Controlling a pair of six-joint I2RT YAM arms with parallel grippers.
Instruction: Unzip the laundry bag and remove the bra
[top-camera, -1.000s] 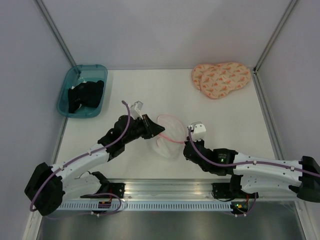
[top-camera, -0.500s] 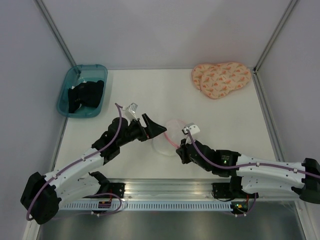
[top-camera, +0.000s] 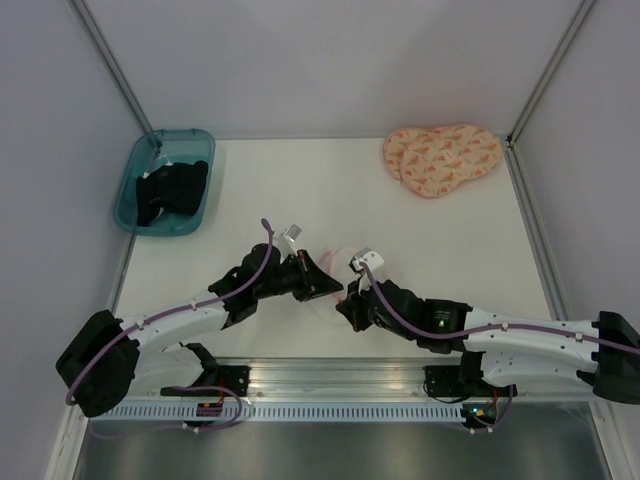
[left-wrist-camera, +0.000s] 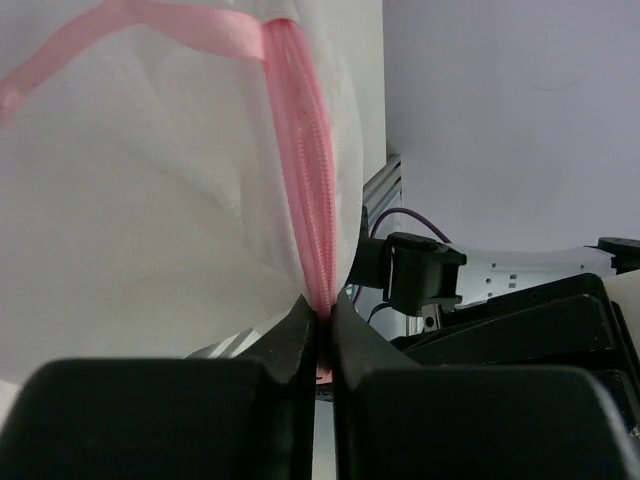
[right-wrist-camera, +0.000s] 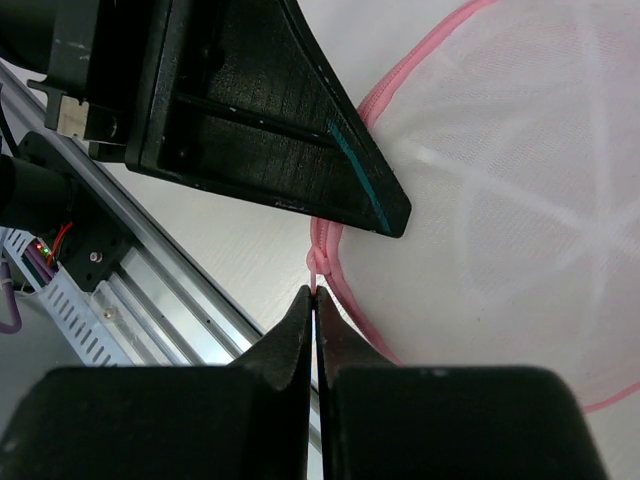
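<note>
We see the laundry bag (top-camera: 337, 258) just six-o'clock of centre on the table (top-camera: 450, 260). The left gripper (left-wrist-camera: 320, 315), from nine o'clock, and the right gripper (right-wrist-camera: 314, 295), from five, are both pinched tight on its pink zip (left-wrist-camera: 305, 180).

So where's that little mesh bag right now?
In the overhead view, the laundry bag is at the front middle of the table, between the left gripper and the right gripper, each closed on its pink edge.
</note>
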